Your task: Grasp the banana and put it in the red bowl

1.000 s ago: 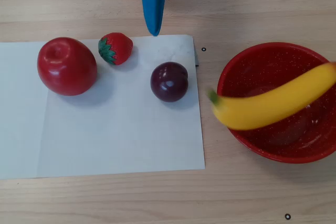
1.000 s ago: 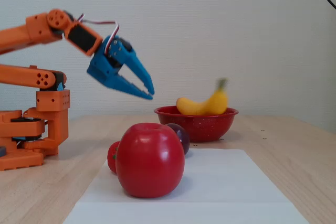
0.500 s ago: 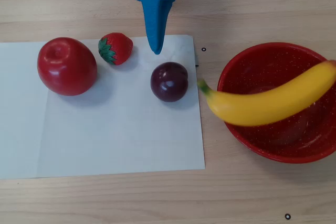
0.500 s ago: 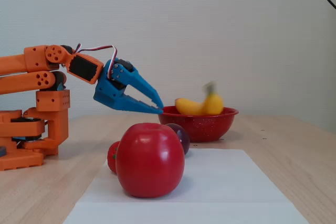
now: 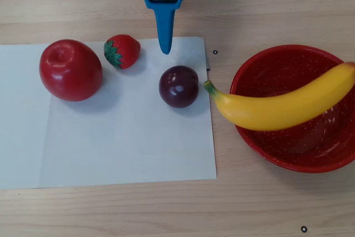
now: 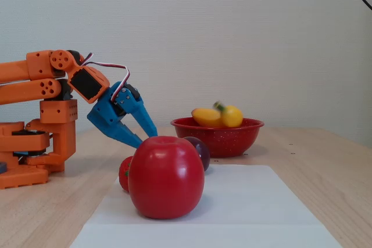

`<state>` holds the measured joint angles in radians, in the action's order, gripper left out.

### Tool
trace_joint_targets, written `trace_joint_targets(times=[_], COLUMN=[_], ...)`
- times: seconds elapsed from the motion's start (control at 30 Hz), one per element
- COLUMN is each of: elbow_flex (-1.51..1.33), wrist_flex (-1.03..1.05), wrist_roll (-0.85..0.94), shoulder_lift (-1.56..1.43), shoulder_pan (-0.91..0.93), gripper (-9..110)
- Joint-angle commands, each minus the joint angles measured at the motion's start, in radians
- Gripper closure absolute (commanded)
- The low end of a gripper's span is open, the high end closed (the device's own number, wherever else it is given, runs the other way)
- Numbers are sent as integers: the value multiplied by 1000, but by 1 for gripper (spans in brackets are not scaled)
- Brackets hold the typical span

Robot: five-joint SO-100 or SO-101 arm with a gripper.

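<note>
Already the banana (image 5: 283,107) sits across the red bowl (image 5: 260,70), so handling notes first: glossy, hard-looking plastic, likely light and stiff, slippery under the fingers, not fragile. Best hold, as I judge it, is across the thick middle of the curve, not the thin stem end or the tapering tip.

Near to far in the fixed view: red apple (image 6: 165,176) closest, on the white paper sheet (image 6: 244,207); strawberry (image 6: 125,173) peeks out at its 9 o'clock; dark plum (image 6: 200,150) behind it at 2 o'clock. Blue gripper (image 6: 146,136) hangs low behind the apple, tips pointing down toward the table, fingers spread a little and holding nothing. Orange arm (image 6: 35,79) stands at far 9 o'clock. Red bowl (image 6: 218,135) farthest, banana (image 6: 218,115) showing above its rim, slightly blurred.

Overhead view: gripper (image 5: 165,48) comes in from 12 o'clock, its tip between strawberry (image 5: 122,51) and plum (image 5: 178,86), touching neither. Apple (image 5: 70,69) at 9 o'clock on the sheet (image 5: 127,148).

Containers: one bowl, at 3 o'clock of the paper. Only the banana is in it. It is longer than the bowl, so it bridges the rim, with the green stem end overhanging at 9 o'clock toward the plum and the far tip at the 2 o'clock rim, near the frame edge. Whether it touches the bowl floor, cannot tell.
</note>
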<state>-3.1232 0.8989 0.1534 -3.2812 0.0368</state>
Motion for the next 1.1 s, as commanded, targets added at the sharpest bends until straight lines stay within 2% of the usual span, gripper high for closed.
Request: trace_joint_targets(times=[0.0, 0.27, 1.07], elbow_flex=[-17, -17, -17], wrist_flex=[11, 15, 21], wrist_roll=[37, 95, 109], shoulder_lift=[-14, -12, -11], shoulder_pan=[-17, -15, -15], gripper=[101, 101, 101])
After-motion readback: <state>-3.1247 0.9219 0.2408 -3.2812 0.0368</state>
